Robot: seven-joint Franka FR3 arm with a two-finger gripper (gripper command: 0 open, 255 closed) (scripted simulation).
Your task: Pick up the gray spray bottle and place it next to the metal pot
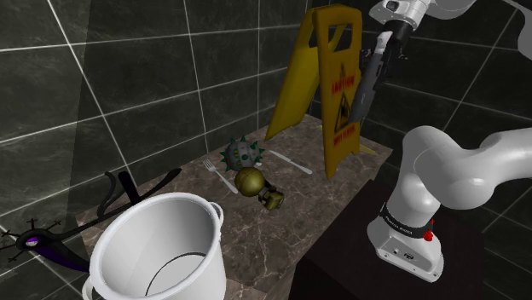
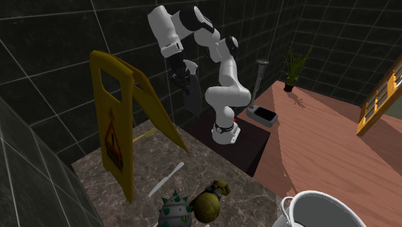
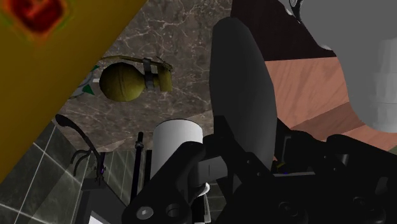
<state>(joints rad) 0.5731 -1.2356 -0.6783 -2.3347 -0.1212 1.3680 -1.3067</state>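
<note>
Two black fingers of the gripper (image 1: 381, 60) are closed on the gray spray bottle (image 1: 365, 89), clamped near its top end. The bottle hangs down at a tilt, in the air, well clear of the marble counter (image 1: 298, 217). It reads dark gray, almost black. In the shoulder view it sits just right of the yellow wet-floor sign (image 1: 328, 77), above the counter's far end, close to the sign but I can't tell if they touch. The sign stands upright on the counter. Mid-counter, nearer than the sign: a spiky green ball (image 1: 240, 153), with an olive grenade-shaped object (image 1: 250, 181) just beside it on the near side. A fork (image 1: 220, 175) lies to the left of those two and a knife (image 1: 290, 161) to the right, between ball and sign. The pot (image 1: 158, 247), drawn white with side handles, stands upright at the counter's near left end, well apart from the bottle. A black curved item (image 1: 115, 194) lies just left of the pot. In the second exterior view a potted plant (image 2: 293, 68) stands on the wooden floor (image 2: 322, 142), far right.
</note>
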